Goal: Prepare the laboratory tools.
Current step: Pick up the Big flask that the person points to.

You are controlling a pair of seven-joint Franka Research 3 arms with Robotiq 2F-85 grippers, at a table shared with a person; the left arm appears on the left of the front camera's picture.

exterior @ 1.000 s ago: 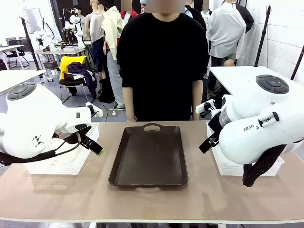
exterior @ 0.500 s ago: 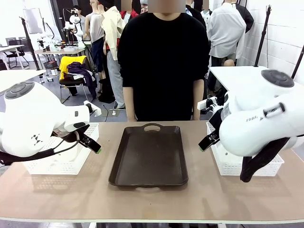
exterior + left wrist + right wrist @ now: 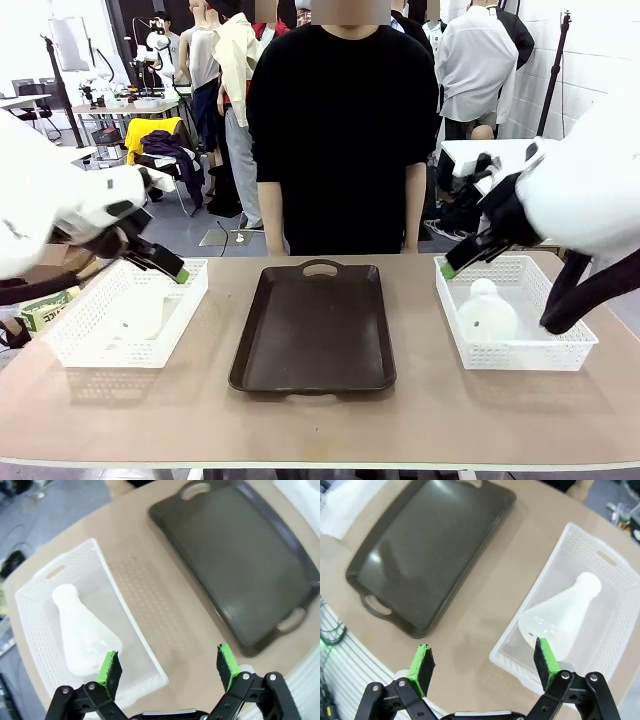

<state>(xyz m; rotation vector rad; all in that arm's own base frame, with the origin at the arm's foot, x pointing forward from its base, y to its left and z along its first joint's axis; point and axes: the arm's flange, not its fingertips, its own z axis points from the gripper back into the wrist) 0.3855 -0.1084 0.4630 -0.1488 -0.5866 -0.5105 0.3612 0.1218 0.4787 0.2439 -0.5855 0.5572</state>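
Two frosted-white conical flasks lie on their sides, one in each white mesh basket. The left flask (image 3: 140, 315) (image 3: 82, 635) rests in the left basket (image 3: 70, 345) (image 3: 142, 652). The right flask (image 3: 486, 312) (image 3: 560, 617) rests in the right basket (image 3: 530, 355) (image 3: 615, 565). My left gripper (image 3: 170, 268) (image 3: 170, 667) hangs open above the left basket's inner edge, holding nothing. Over the right basket's inner edge my right gripper (image 3: 455, 265) (image 3: 482, 662) is raised and open, also holding nothing.
A dark brown rectangular tray (image 3: 315, 325) (image 3: 240, 560) (image 3: 427, 555) with end handles lies bare in the table's middle. A person in a black shirt (image 3: 340, 120) stands at the far edge, arms down. Bare tabletop runs along the near edge.
Both arms have lifted and swung outward from the middle, uncovering the two baskets and the flasks in them. Both grippers stayed open.
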